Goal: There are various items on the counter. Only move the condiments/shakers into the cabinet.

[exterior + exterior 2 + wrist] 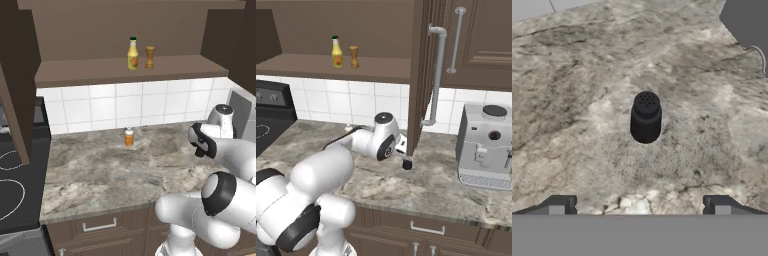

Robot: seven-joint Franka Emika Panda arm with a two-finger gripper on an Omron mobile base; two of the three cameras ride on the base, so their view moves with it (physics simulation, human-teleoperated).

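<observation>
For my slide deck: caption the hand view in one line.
Open gripper poised above the small black shaker standing upright on the marbled counter.

Base cams looking fwd/down from behind-left & behind-right, sharing counter point(100, 170) + cabinet point(331, 67); hand cam facing down, close over counter

Even, soft rendered light fills all three views, with no glare. The table point(100, 170) reads bright; the cabinet point(125, 70) interior stays dim. The black shaker point(645, 118) casts only a faint shadow. The stone texture looks slightly blurred up close.
</observation>
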